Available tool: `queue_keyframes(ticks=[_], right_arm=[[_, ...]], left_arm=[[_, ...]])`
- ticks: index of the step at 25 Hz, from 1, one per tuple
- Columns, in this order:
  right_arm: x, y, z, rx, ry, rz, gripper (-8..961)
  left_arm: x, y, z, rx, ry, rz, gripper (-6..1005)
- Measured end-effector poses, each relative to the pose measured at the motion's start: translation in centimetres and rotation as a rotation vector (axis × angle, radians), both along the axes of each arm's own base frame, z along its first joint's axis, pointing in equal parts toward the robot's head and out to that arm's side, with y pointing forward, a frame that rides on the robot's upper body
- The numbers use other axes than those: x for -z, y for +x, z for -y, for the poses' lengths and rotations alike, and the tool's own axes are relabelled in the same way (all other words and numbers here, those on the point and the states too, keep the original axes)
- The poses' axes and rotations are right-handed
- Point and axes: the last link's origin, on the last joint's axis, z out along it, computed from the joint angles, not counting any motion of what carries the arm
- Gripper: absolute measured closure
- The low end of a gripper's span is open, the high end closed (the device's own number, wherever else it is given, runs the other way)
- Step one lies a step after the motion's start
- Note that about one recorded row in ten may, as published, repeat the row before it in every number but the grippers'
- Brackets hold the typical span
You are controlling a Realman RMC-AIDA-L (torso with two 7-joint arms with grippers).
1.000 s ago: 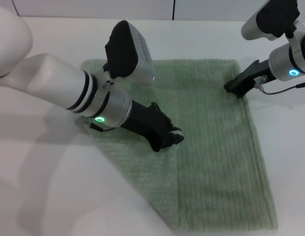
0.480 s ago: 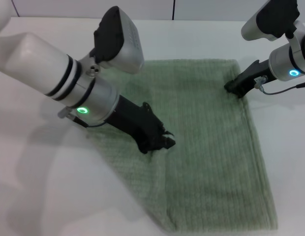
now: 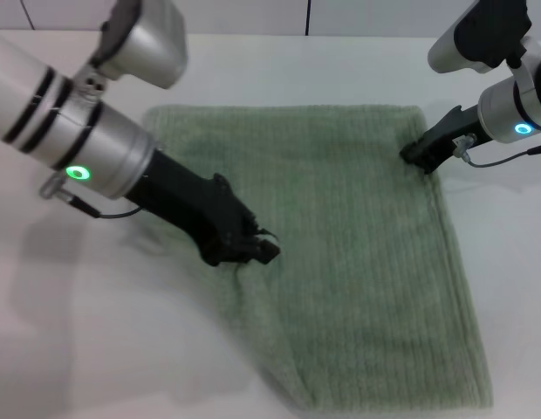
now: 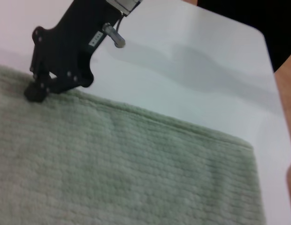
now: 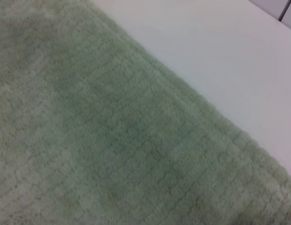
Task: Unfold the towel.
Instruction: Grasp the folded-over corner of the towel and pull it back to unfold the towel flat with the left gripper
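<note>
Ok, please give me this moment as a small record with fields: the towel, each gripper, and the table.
towel: pale green towel lying on the table, its left part bunched into a fold near the left gripper
left gripper: left gripper raised over the towel's left part, at the fold
right gripper: right gripper pressing on the towel's far right corner
table: white table

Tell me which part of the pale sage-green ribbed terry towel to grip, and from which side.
Probably the pale sage-green ribbed terry towel is best gripped at the raised fold ridge beside the left gripper, approached from the robot's left. The cloth lifts there, while the right gripper sits at the far right edge.
</note>
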Motion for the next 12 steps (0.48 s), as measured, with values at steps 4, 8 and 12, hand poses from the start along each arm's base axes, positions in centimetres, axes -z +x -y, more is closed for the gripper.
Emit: queue_keyframes(ticks=[4,8,12], right_arm=[[0.0,-0.3,-0.1,-0.007,0.0,0.001,922],[0.0,-0.4,-0.2,-0.017,-0.002,0.003,922],[0.2,-0.5,-0.2,-0.022,-0.001,0.005,922]], left_arm=[[-1.1,-0.8,0.4,-0.047,-0.025,-0.003,915],[-1.5,-2.1,1.0,-0.098,-0.048,-0.037,916],[-1.3,-2.8,1.7,-0.131,-0.08,-0.074,916]])
